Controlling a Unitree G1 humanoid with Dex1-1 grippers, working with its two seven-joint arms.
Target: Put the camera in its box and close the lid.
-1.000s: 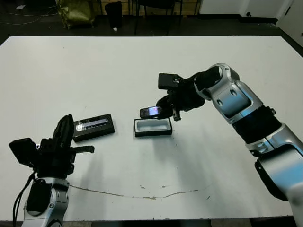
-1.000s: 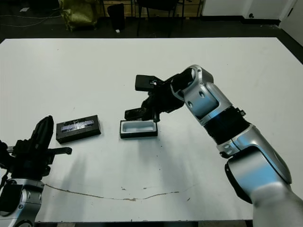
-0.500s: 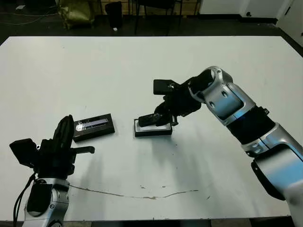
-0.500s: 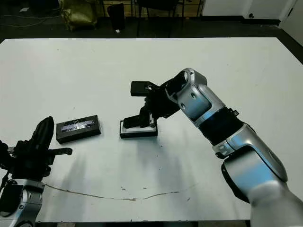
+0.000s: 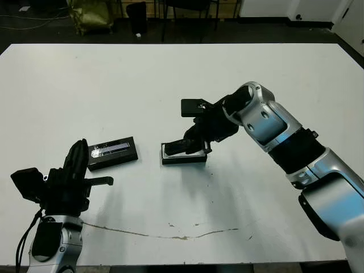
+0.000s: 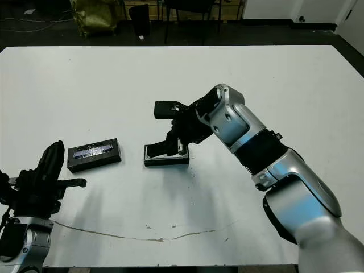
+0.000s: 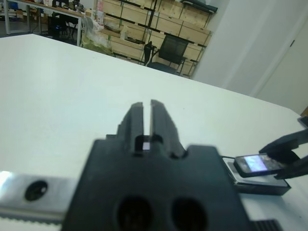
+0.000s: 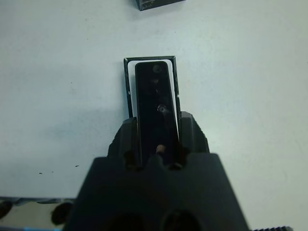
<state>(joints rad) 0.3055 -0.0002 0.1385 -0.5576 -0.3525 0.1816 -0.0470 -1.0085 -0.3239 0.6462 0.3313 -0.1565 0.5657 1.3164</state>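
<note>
Right claw lowered camera onto box

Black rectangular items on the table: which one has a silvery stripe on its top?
The lid, lying alone near the left end effector. The box shows white lining, and the camera is black with a lit screen.

The right arm is built of rounded silver-grey metallic shells with small dark screw dots, broken by a matte black cylindrical band at the forearm and a second bulbous silver segment behind it. Its black two-fingered right gripper carries a flat black rectangular block just above the fingers. The left arm has a silver-grey shell with a black oval inset; a thin black cable loops beside it. The black left gripper has a boxy black module at its side.
</note>
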